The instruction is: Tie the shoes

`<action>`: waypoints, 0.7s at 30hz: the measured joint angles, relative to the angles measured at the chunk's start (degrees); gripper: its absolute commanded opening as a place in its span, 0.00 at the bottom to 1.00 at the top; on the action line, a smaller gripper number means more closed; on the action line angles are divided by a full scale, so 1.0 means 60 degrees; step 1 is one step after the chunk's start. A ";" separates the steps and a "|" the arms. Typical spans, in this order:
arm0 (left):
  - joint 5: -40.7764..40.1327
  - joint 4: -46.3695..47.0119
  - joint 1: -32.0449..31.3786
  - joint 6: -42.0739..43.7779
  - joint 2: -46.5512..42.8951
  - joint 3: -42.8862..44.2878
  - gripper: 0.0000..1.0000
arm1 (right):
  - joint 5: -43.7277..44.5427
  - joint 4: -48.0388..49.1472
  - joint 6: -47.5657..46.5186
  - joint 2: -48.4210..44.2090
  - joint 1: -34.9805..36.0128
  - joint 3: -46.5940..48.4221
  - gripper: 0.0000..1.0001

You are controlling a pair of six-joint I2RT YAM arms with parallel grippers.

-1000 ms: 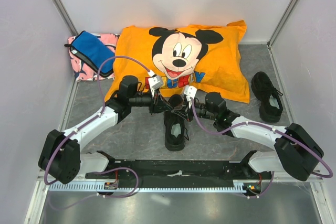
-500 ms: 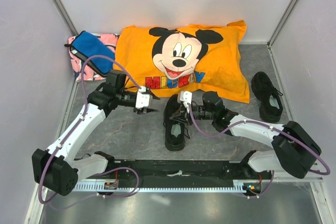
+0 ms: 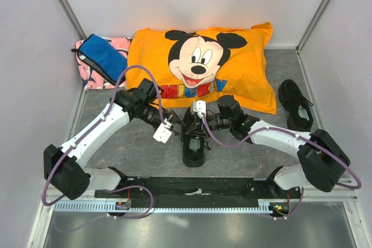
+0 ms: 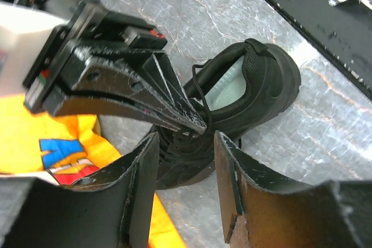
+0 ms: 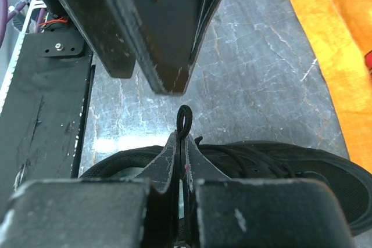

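One black shoe (image 3: pixel 195 148) lies in the middle of the table, toe toward the orange pillow (image 3: pixel 244 74). The other shoe (image 3: pixel 296 107) sits far right, untouched. My right gripper (image 3: pixel 193 121) hangs over the middle shoe's laces, shut on a small upright loop of black lace (image 5: pixel 183 121) that pokes out past its fingertips (image 5: pixel 174 143). My left gripper (image 3: pixel 176 122) faces it from the left, just beside the shoe. In the left wrist view the left gripper (image 4: pixel 186 143) stands open with nothing between its fingers, and the shoe (image 4: pixel 261 85) lies beyond it.
A blue pouch (image 3: pixel 103 57) rests on a pink cloth (image 3: pixel 87 79) at the back left. The pillow's front edge lies close behind both grippers. A black rail (image 3: pixel 197 189) runs along the near edge. Grey walls close in on both sides.
The left gripper opened, swung out to the left, then came back beside the shoe. The right gripper shifted slightly left, still shut on the lace.
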 measured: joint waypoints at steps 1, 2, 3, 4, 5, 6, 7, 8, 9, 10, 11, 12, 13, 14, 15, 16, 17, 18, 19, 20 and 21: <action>-0.0073 -0.0007 -0.0073 0.0124 0.0000 0.0000 0.48 | -0.0040 -0.0051 -0.0018 0.0018 0.0000 0.0022 0.00; -0.0178 0.0000 -0.0135 0.0233 0.0000 0.0000 0.48 | -0.0073 -0.0113 -0.0029 0.0033 0.0000 0.0058 0.00; -0.0266 0.0004 -0.0186 0.0299 0.0000 0.0000 0.47 | -0.0113 -0.0186 -0.0055 0.0047 0.0000 0.0095 0.00; -0.0324 0.0018 -0.0244 0.0350 0.0000 0.0000 0.47 | -0.0142 -0.0211 -0.0069 0.0058 -0.0004 0.0120 0.00; -0.0415 0.0044 -0.0295 0.0397 0.0000 0.0000 0.45 | -0.0193 -0.0248 -0.0084 0.0076 0.0000 0.0157 0.00; -0.0528 0.0080 -0.0368 0.0459 0.0000 0.0000 0.45 | -0.0251 -0.0277 -0.0091 0.0102 0.0000 0.0197 0.00; -0.0601 0.0113 -0.0423 0.0521 0.0000 0.0000 0.45 | -0.0295 -0.0321 -0.0098 0.0131 0.0000 0.0240 0.00; -0.0732 0.0149 -0.0492 0.0605 0.0000 0.0000 0.44 | -0.0324 -0.0361 -0.0102 0.0160 0.0000 0.0280 0.00; -0.0816 0.0208 -0.0568 0.0688 0.0000 0.0000 0.43 | -0.0353 -0.0404 -0.0117 0.0182 0.0000 0.0306 0.00; -0.0918 0.0270 -0.0645 0.0761 0.0000 -0.0007 0.43 | -0.0364 -0.0448 -0.0124 0.0189 0.0000 0.0317 0.00; -0.0994 0.0310 -0.0692 0.0805 0.0000 -0.0018 0.43 | -0.0382 -0.0477 -0.0138 0.0189 0.0000 0.0321 0.00; -0.1067 0.0353 -0.0754 0.0878 0.0000 -0.0044 0.43 | -0.0401 -0.0517 -0.0160 0.0189 0.0000 0.0321 0.00; -0.1166 0.0397 -0.0801 0.0951 0.0000 -0.0069 0.43 | -0.0444 -0.0568 -0.0182 0.0193 0.0000 0.0335 0.00; -0.1239 0.0455 -0.0827 0.1016 0.0000 -0.0098 0.44 | -0.0463 -0.0594 -0.0189 0.0193 0.0000 0.0346 0.00; -0.1300 0.0481 -0.0856 0.1096 0.0000 -0.0120 0.44 | -0.0492 -0.0627 -0.0197 0.0193 0.0000 0.0361 0.00; -0.1370 0.0521 -0.0874 0.1188 0.0000 -0.0146 0.44 | -0.0499 -0.0659 -0.0215 0.0193 0.0000 0.0382 0.00; -0.1468 0.0546 -0.0889 0.1282 0.0000 -0.0182 0.44 | -0.0514 -0.0667 -0.0226 0.0193 -0.0004 0.0404 0.00; -0.1519 0.0565 -0.0896 0.1362 0.0000 -0.0222 0.44 | -0.0525 -0.0667 -0.0233 0.0197 0.0000 0.0412 0.00; -0.1588 0.0572 -0.0903 0.1439 0.0004 -0.0270 0.44 | -0.0532 -0.0674 -0.0244 0.0197 0.0000 0.0419 0.00; -0.1665 0.0572 -0.0914 0.1504 0.0004 -0.0302 0.43 | -0.0532 -0.0674 -0.0255 0.0197 0.0000 0.0423 0.00; -0.1719 0.0576 -0.0922 0.1555 0.0004 -0.0324 0.43 | -0.0532 -0.0678 -0.0259 0.0197 0.0000 0.0423 0.00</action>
